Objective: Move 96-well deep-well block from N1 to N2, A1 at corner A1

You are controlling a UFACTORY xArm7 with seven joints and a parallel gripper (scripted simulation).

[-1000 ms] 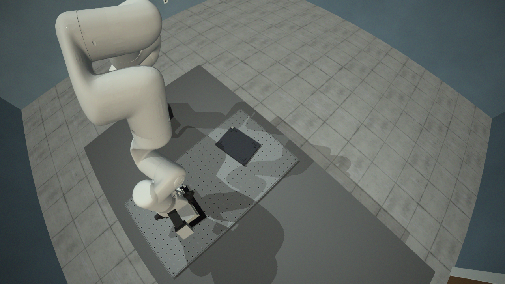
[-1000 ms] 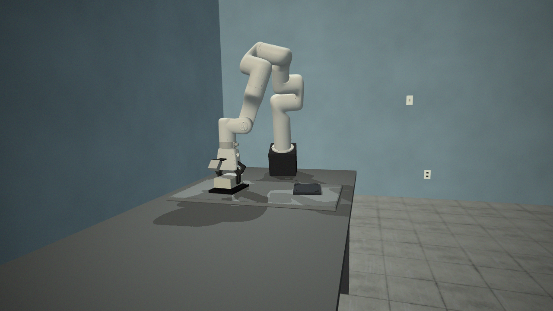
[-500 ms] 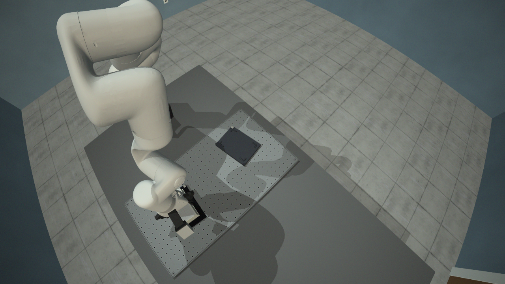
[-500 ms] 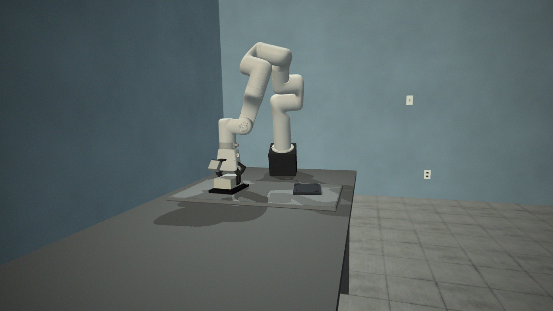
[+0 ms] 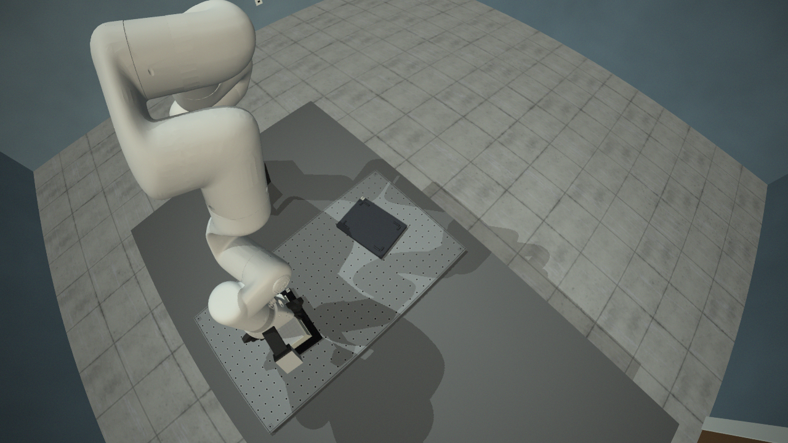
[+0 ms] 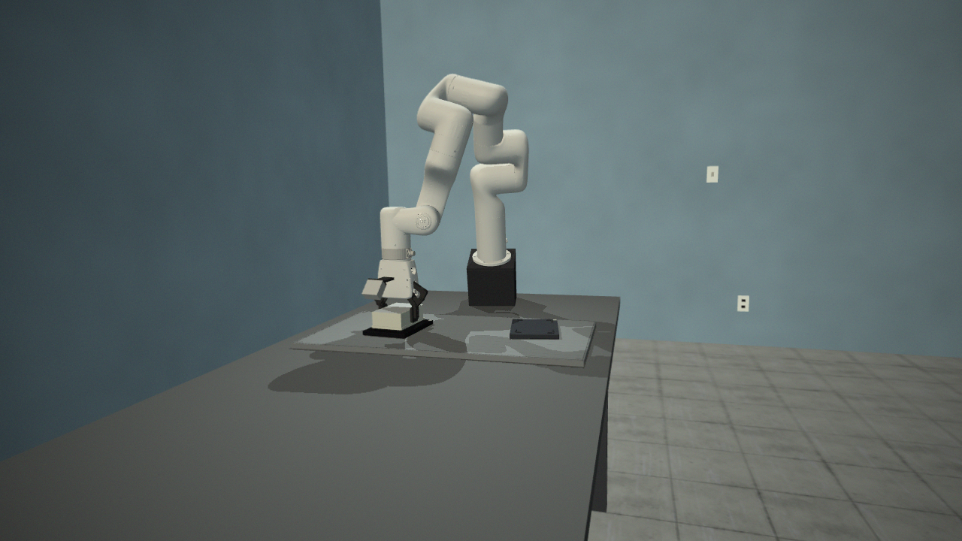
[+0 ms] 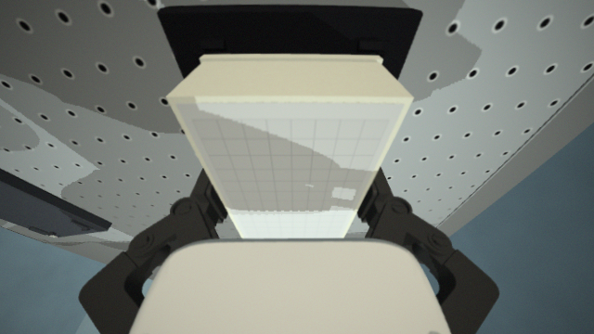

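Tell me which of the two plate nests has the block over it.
The black nest under the gripper, at the breadboard's left end in the exterior view. The jaws hold the block there; the dark grey nest is bare.

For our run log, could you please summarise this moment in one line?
gripper: shut on block | block: down on N2 | N1: vacant
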